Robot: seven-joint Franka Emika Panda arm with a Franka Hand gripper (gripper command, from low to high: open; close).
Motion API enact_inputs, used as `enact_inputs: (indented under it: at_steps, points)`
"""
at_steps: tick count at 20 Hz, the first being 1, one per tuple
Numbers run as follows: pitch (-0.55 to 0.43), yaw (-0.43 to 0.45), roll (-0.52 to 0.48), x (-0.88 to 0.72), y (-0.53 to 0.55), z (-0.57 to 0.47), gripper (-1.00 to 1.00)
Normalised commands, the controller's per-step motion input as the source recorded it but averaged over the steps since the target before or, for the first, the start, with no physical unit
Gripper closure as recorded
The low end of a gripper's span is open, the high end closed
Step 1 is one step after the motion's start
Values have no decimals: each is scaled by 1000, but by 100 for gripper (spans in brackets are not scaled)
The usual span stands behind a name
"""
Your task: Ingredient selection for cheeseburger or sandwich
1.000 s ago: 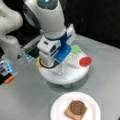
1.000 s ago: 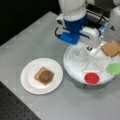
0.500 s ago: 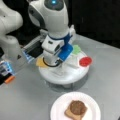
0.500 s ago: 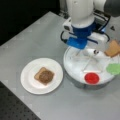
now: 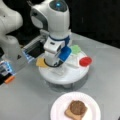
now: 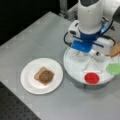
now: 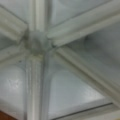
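1. One plate (image 5: pixel 56 110) (image 6: pixel 28 85) sits near you on the grey table (image 5: pixel 27 100) (image 6: pixel 37 37) in both front views; on it you've got a toast slice (image 5: pixel 71 114) (image 6: pixel 37 73) with the dark patty (image 5: pixel 77 107) (image 6: pixel 45 77) stacked on top.
2. Your gripper (image 5: pixel 53 64) (image 6: pixel 86 51) is down over the white divided tray (image 5: pixel 72 75) (image 6: pixel 72 67), close to its hub (image 7: pixel 37 42). Can't tell if the fingers are spread or pinched, they're hidden.
3. Still in the tray: the cheese square (image 5: pixel 40 62) at its left in a front view, another toast slice (image 6: pixel 115 50) at its far right in a front view, the red disc (image 5: pixel 85 61) (image 6: pixel 91 78) and the green leaf (image 5: pixel 75 48) (image 6: pixel 113 68).
4. No readable labels or writing anywhere.
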Motion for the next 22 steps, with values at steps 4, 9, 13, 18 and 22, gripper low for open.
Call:
enact_inputs:
  at_steps: [4,9,13,18,22]
  points:
    - [-256,5,-143,-276,119,-155,-100]
    - [-241,-22,-84,-172,70,-132,-100]
    - [-216,-2,-46,-120,15,-132,-100]
    - [-183,-5,-34,-86,16,-136,-100]
    - [-152,-5,-25,-60,39,-128,-100]
